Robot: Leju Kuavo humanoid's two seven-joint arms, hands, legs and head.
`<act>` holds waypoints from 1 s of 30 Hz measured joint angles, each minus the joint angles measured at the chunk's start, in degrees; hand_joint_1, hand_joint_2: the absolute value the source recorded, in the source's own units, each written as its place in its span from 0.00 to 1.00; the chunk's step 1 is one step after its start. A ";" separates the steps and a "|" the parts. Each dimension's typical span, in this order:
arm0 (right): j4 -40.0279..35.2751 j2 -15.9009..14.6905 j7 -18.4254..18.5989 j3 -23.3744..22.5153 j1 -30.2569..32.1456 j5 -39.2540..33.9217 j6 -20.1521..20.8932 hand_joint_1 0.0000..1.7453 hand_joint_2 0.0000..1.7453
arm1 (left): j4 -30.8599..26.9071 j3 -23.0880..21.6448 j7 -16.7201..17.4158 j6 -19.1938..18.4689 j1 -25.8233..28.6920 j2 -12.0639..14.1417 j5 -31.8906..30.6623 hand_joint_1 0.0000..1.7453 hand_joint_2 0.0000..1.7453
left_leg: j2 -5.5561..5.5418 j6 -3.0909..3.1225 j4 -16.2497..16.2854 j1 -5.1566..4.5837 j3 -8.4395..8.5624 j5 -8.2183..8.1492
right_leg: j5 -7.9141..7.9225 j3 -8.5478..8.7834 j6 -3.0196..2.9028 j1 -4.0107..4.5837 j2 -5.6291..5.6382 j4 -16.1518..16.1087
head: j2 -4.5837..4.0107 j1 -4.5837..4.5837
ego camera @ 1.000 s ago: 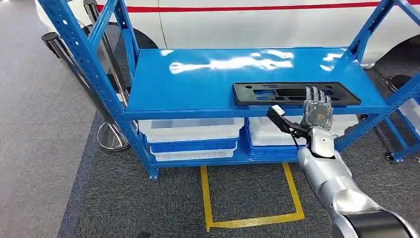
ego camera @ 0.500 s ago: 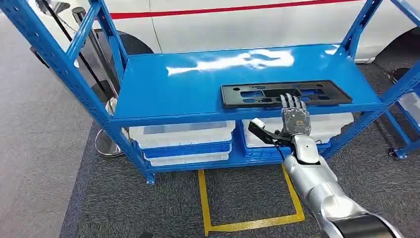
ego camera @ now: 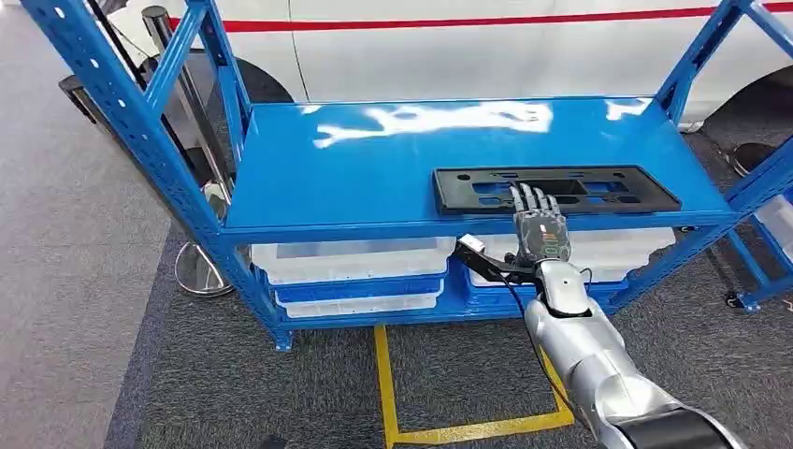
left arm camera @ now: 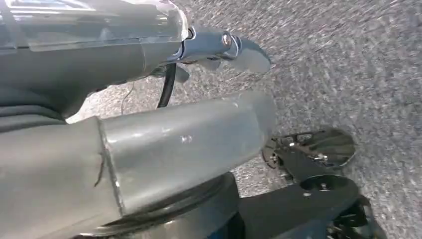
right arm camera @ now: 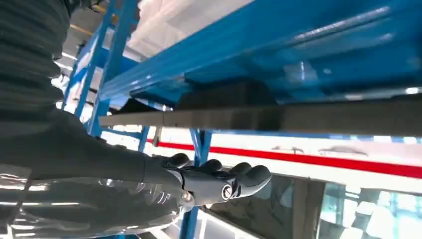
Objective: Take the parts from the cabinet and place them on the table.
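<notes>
Head view: one black part (ego camera: pixel 555 190).

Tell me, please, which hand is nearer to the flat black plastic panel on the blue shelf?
Right. The right hand reaches up at the flat black plastic panel's front edge; the left hand hangs low over grey carpet.

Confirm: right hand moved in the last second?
Yes: the right hand slid left along the black panel's front edge, toward its middle.

Black part on the blue cabinet shelf

The black part (ego camera: pixel 555 189) is a long, flat plastic panel with several cut-out openings; it lies flat along the front edge of the cabinet's (ego camera: pixel 374 178) upper shelf, toward the right.
</notes>
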 joint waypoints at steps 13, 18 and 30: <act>-0.13 -0.13 3.52 0.15 -0.52 -0.11 -0.66 0.00 1.00 | 0.00 0.00 0.00 0.00 -0.09 -0.04 -0.52 0.00 0.00 | 0.03 -2.77 14.70 -0.15 -5.92 -8.54 | 7.04 8.99 -3.28 0.23 -0.02 -17.82 | 0.00 -0.22; -0.17 -0.42 4.76 0.13 -0.57 -0.55 -1.03 0.00 1.00 | 0.00 0.00 0.09 0.07 0.09 -0.02 -0.59 0.00 0.00 | 0.05 -2.31 5.71 -0.13 -3.32 0.52 | 5.59 10.37 -2.89 0.26 0.31 -17.19 | 0.00 -0.20; -0.15 -1.73 5.07 0.15 -1.00 -0.92 -1.31 0.00 1.00 | 0.04 0.02 0.15 -0.02 -0.05 0.04 -0.68 0.00 0.00 | -0.04 0.22 -0.07 -0.05 -0.07 0.16 | -1.77 0.43 0.03 0.10 0.04 0.66 | 0.00 0.02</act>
